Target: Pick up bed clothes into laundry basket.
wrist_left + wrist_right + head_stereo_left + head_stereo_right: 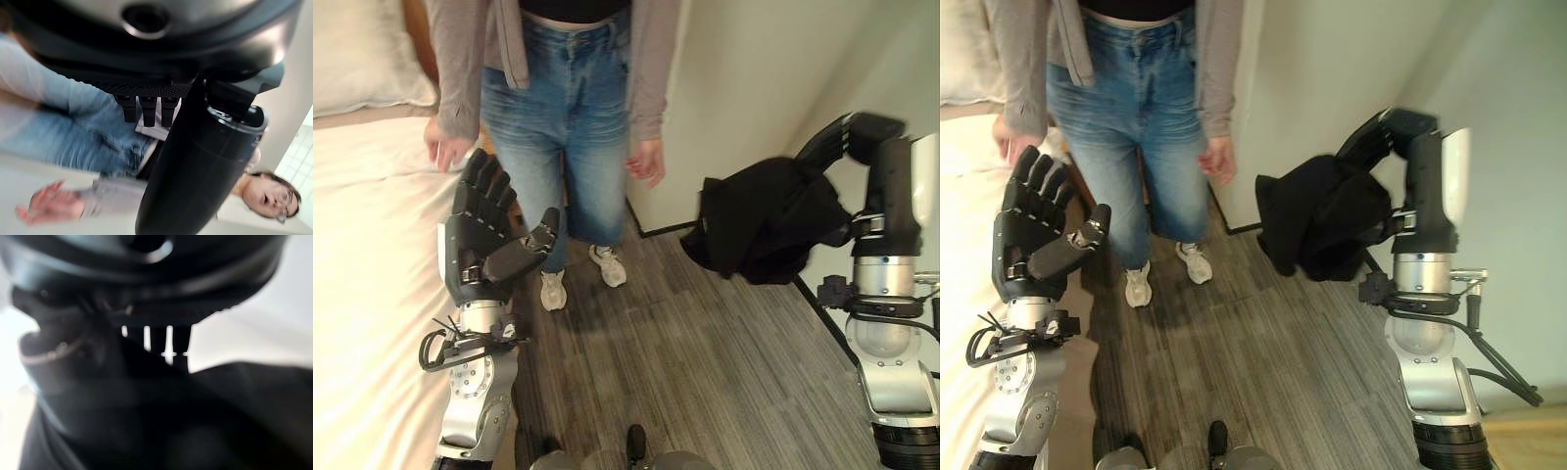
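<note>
My right hand (862, 142) is raised out to my right, near the pale wall (744, 88), with a black garment (769, 220) draped over it and hanging in loose folds above the floor. My fingers sit over the top of the cloth; in the right wrist view the dark fabric (195, 416) lies right under my palm, so I seem to be gripping it, though that view is too smeared to be sure how the fingers close.

My left hand (484, 230) is held up beside the bed (362, 294), palm showing, fingers straight and spread, thumb angled out towards the middle. It holds nothing.

A person in blue jeans (563, 127), a grey cardigan (651, 59) and pale trainers (607, 264) stands just past my left hand, on the striped grey carpet (705, 372) between the bed and the wall. The bed carries a white sheet, with a white pillow (362, 54) at its far end.
</note>
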Controlling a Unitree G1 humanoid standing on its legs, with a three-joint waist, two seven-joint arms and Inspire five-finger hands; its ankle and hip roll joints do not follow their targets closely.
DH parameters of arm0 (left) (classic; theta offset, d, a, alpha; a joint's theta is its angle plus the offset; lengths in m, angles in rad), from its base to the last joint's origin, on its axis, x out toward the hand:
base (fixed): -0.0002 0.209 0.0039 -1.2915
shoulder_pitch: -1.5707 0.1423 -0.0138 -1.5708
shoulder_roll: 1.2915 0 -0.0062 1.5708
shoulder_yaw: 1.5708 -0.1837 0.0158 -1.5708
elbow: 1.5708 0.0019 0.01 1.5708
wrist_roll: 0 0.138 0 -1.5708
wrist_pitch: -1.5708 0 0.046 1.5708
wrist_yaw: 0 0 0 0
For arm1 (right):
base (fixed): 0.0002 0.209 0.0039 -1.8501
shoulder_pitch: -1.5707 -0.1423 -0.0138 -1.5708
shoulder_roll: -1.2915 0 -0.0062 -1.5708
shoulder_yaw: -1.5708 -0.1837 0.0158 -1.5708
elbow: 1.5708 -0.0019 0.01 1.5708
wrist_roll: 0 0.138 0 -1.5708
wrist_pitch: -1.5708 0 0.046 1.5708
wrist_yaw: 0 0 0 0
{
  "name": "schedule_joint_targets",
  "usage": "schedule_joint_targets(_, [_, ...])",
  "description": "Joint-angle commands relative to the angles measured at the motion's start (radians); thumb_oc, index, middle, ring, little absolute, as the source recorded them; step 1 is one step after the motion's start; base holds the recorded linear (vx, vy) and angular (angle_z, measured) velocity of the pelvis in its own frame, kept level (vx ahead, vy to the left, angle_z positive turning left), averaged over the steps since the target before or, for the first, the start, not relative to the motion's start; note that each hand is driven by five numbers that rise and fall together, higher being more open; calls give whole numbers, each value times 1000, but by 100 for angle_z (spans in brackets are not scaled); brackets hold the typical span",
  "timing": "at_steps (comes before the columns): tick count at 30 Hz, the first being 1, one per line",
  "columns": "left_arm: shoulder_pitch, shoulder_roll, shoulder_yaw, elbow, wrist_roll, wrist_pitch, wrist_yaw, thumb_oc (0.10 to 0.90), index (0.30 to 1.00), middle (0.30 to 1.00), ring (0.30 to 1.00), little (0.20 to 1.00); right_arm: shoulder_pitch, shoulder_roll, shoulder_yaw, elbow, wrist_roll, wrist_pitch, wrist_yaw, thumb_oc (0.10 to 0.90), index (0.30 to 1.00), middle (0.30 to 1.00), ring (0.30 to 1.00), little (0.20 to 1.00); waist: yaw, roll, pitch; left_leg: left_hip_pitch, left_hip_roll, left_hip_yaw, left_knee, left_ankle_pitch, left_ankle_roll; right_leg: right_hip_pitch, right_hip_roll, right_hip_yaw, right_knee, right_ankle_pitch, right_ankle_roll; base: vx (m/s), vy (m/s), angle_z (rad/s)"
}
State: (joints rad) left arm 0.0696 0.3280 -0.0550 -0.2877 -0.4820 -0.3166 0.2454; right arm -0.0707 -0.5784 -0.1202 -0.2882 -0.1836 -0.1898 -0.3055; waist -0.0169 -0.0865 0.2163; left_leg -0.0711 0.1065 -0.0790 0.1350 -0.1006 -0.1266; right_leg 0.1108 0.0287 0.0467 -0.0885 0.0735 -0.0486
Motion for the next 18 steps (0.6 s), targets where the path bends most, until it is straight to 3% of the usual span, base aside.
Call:
schedule_joint_targets(1, [-101, 51, -6, -112, 85, -104, -6, 800, 900, 900, 900, 900, -100, -83, -79, -107, -40, -87, -104, 400, 300, 300, 300, 300, 9, 44, -63, -33, -4, -107, 2, 126, 10, 31, -94, -32, 88, -152, 140, 13, -28, -168])
schedule_joint_targets(2, [-101, 51, -6, -112, 85, -104, -6, 800, 900, 900, 900, 900, -100, -83, -79, -107, -40, -87, -104, 400, 300, 300, 300, 300, 9, 44, -64, -34, -4, -107, 4, 125, 10, 30, -94, -31, 89, -152, 140, -28, 4, -199])
schedule_joint_targets(3, [-106, 53, -38, -89, 101, -90, -10, 800, 900, 900, 900, 900, -114, -77, -21, -103, -44, -87, -84, 400, 300, 300, 300, 300, 20, 58, -54, -3, -87, -263, 24, 72, 34, 1, -56, 84, 100, -141, 133, -4, 36, -192])
schedule_joint_targets(5, [-111, 63, -83, -72, 112, -78, -12, 800, 900, 900, 900, 900, -108, -64, 24, -102, -49, -82, -70, 400, 300, 300, 300, 300, 11, 69, -60, 20, -94, -302, 33, 53, 37, -13, -33, 159, 112, -140, 126, 108, 105, -169])
schedule_joint_targets(7, [-160, 72, -148, -54, 131, -61, -10, 800, 900, 900, 900, 900, -86, -48, 94, -103, -53, -74, -50, 400, 300, 300, 300, 300, 0, 78, -62, 61, -89, -260, 33, 17, 56, -15, -25, 223, 134, -155, 132, 182, 156, -281])
schedule_joint_targets(9, [-201, 69, -206, -23, 170, -52, -1, 800, 900, 900, 900, 900, -68, -45, 125, -106, -66, -61, -33, 400, 300, 300, 300, 300, -7, 83, -65, 89, -71, -189, 13, 7, 70, -16, -30, 261, 152, -165, 142, 99, 116, -128])
schedule_joint_targets(10, [-202, 69, -207, -22, 170, -53, -1, 800, 900, 900, 900, 900, -68, -46, 124, -106, -66, -61, -33, 400, 300, 300, 300, 300, -3, 82, -61, 86, -70, -187, 13, 19, 67, -21, -29, 268, 155, -155, 145, 134, 115, -101])
schedule_joint_targets(13, [-327, 45, -344, 45, 267, -29, 21, 800, 900, 900, 900, 900, -7, -45, 160, -68, -103, -32, -31, 400, 300, 300, 300, 300, -50, 107, -60, 129, -40, -93, -63, 25, 90, -69, -47, 245, 243, -185, 168, 68, 220, -83])
schedule_joint_targets(15, [-382, 28, -396, 84, 308, -25, 43, 800, 900, 900, 900, 900, -8, -51, 170, -39, -156, 1, -48, 400, 300, 300, 300, 300, -68, 122, -30, 155, -25, -38, -107, 22, 97, -169, -73, 160, 375, -136, 238, -44, 104, -42])
schedule_joint_targets(16, [-384, 27, -396, 86, 308, -26, 44, 800, 900, 900, 900, 900, -9, -51, 170, -39, -156, 1, -48, 400, 300, 300, 300, 300, -67, 123, -33, 154, -25, -37, -111, 20, 98, -172, -73, 160, 375, -140, 238, -43, 108, -54])
schedule_joint_targets(17, [-415, 10, -435, 123, 344, -15, 64, 800, 900, 900, 900, 900, -18, -49, 194, -8, -185, 30, -53, 400, 300, 300, 300, 300, -87, 145, 2, 187, -11, 24, -146, 20, 105, -271, -106, 25, 520, -48, 307, 20, 139, -71])
schedule_joint_targets(18, [-419, 10, -446, 128, 360, -4, 69, 800, 900, 900, 900, 900, -12, -43, 202, 8, -188, 39, -52, 400, 300, 300, 300, 300, -93, 160, 9, 211, -3, 52, -159, 7, 109, -302, -124, -51, 569, -49, 310, 5, 204, -97])
